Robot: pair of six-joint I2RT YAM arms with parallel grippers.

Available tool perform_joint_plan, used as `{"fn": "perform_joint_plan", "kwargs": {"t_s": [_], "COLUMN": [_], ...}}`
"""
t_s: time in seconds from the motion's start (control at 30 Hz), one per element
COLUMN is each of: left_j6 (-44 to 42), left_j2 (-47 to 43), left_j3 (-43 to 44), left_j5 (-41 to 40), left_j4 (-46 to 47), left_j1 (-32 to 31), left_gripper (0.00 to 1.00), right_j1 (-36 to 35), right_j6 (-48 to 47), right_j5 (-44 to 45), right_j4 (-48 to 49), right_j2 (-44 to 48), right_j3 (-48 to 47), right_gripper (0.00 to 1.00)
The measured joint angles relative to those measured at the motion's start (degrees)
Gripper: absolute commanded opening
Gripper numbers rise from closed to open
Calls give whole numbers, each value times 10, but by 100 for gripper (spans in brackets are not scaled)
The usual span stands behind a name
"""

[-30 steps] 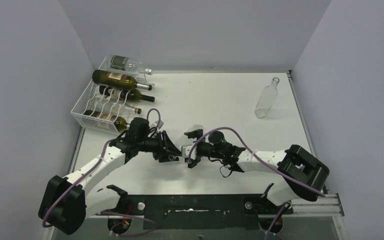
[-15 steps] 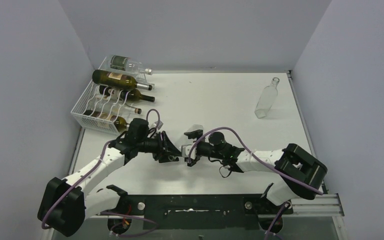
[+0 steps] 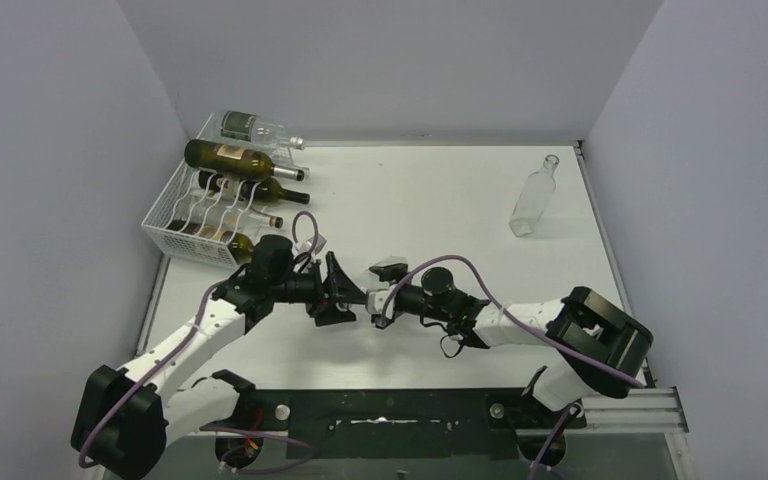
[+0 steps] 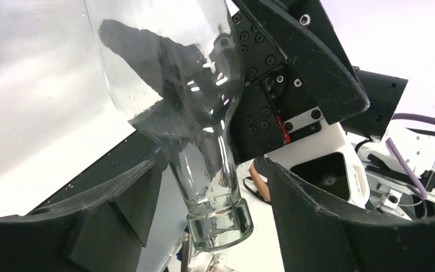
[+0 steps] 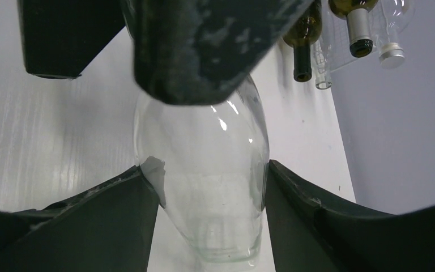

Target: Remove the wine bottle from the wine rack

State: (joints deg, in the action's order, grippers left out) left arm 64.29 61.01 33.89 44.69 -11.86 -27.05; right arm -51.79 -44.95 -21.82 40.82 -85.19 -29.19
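A clear glass wine bottle (image 3: 364,298) hangs over the table's middle, between my two grippers, well away from the wine rack (image 3: 182,218) at the far left. My right gripper (image 3: 378,302) is shut on its wide body (image 5: 204,164), both fingers pressed to the glass. The left gripper (image 3: 344,294) is open around the bottle's neck (image 4: 209,170), with a gap on each side. In the right wrist view a left finger (image 5: 204,45) looms over the bottle. The rack still holds several bottles, among them a dark green one (image 3: 232,157).
Another clear bottle (image 3: 534,200) stands upright at the far right of the table. Grey walls close in the left, back and right sides. Necks of the racked bottles (image 5: 360,34) show at the top of the right wrist view.
The right gripper has closed on the bottle's body. The left gripper, shut on the neck before, has opened. Both arms have shifted only slightly.
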Motion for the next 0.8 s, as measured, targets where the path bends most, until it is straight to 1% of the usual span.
{"fn": "perform_joint_plan", "kwargs": {"t_s": [0.17, 0.3, 0.4, 0.43, 0.57, 0.67, 0.8], "left_j6": [-11, -50, -99, -122, -181, -209, -225], "left_j2": [-1, -1, -1, -1, -21, -61, -110], "left_j3": [2, 52, 129, 167, 266, 292, 292], "left_j5": [1, -17, -58, -81, -167, -218, -261], "left_j4": [-4, -59, -124, -151, -199, -201, -202], "left_j1": [0, 0, 0, 0, 2, 2, 2], "left_gripper": [77, 80, 80, 80, 80, 80, 80], "right_j1": [2, 10, 17, 20, 37, 67, 104], "right_j6": [11, 28, 42, 49, 94, 141, 205], "right_j5": [7, 12, 21, 24, 40, 56, 102], "right_j4": [19, 47, 52, 51, 39, 27, 29], "right_j2": [0, 16, 38, 47, 87, 122, 155], "right_j3": [8, 34, 54, 59, 77, 81, 81], "right_gripper": [43, 42, 41, 40, 37, 37, 37]}}
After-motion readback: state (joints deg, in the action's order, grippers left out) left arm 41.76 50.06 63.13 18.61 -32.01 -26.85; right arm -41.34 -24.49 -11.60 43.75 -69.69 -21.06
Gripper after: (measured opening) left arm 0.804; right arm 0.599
